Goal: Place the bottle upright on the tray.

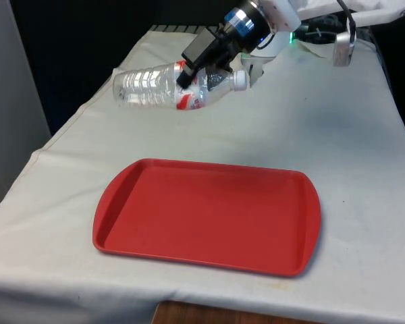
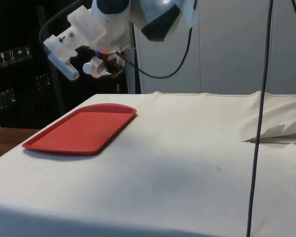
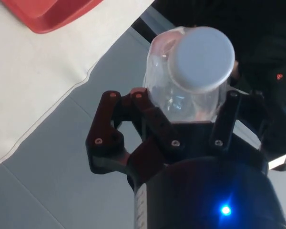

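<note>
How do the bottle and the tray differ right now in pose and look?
The bottle is clear plastic with a white cap; the tray is solid red. The bottle is held lying sideways in the air by the gripper, while the tray lies flat on the white cloth. The bottle is rounded and ribbed; the tray is a broad, shallow rectangle with rounded corners. Neither touches the other.

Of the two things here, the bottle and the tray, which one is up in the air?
The clear bottle: the gripper holds it sideways above the table, while the red tray lies flat.

White arm (image 2: 138, 12), black screw-studded claw (image 3: 181, 129), black cable (image 2: 163, 74).
</note>
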